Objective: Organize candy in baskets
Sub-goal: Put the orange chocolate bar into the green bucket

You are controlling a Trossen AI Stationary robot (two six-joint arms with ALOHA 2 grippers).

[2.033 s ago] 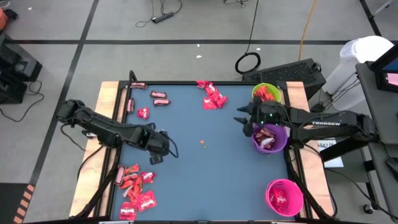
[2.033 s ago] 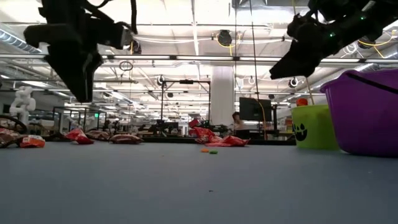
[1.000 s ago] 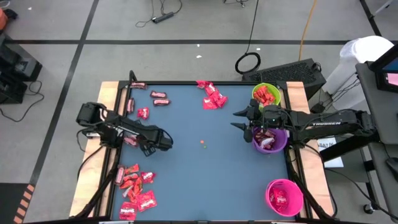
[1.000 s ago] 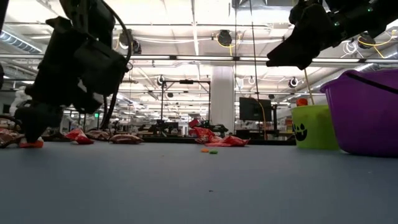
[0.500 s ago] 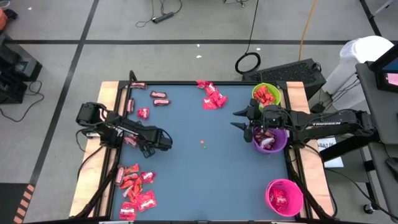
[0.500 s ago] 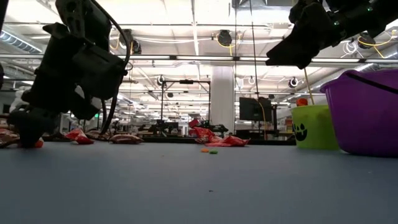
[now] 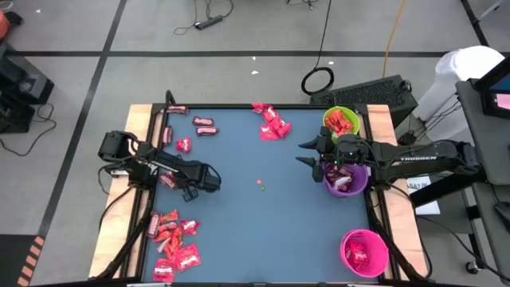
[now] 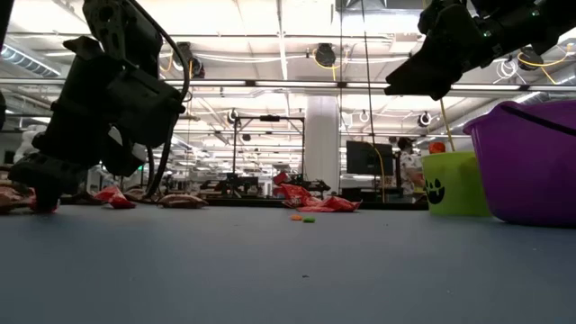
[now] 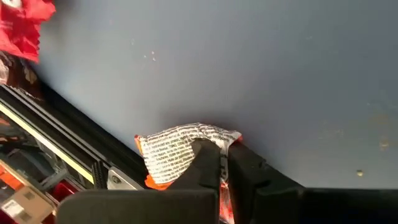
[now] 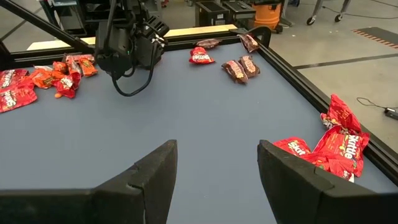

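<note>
left fingers: mine (image 9: 221,163), down at the bench (image 7: 263,223), its left side; pressed together on one wrapped candy (image 9: 177,149), pinching it across its body.
right fingers: (image 10: 214,165) spread, empty, hanging in the air just beside the purple basket (image 7: 347,177).
candy: one in my left pinch; pile near the front-left corner (image 7: 171,239); a few along the far-left edge (image 7: 205,125); cluster at the far edge (image 7: 272,123); some already in all three baskets.
baskets: green (image 7: 341,120) far right, purple just in front of it, pink (image 7: 364,252) front right.
risk 1: even with a grip across the body, I judged the wrapper could slide out on the lift or on the long carry across.
risk 2: shiny film crumples; the pinch might hold film only.
risk 3: right arm sat over the purple basket, so a drop there could clash.
hidden: wrist view cut off some of the candy behind my fingers; it showed a white printed side with orange edges, but target basket unclear.
hard to tell: in the low view, the pinch was lost in dark silhouette.
</note>
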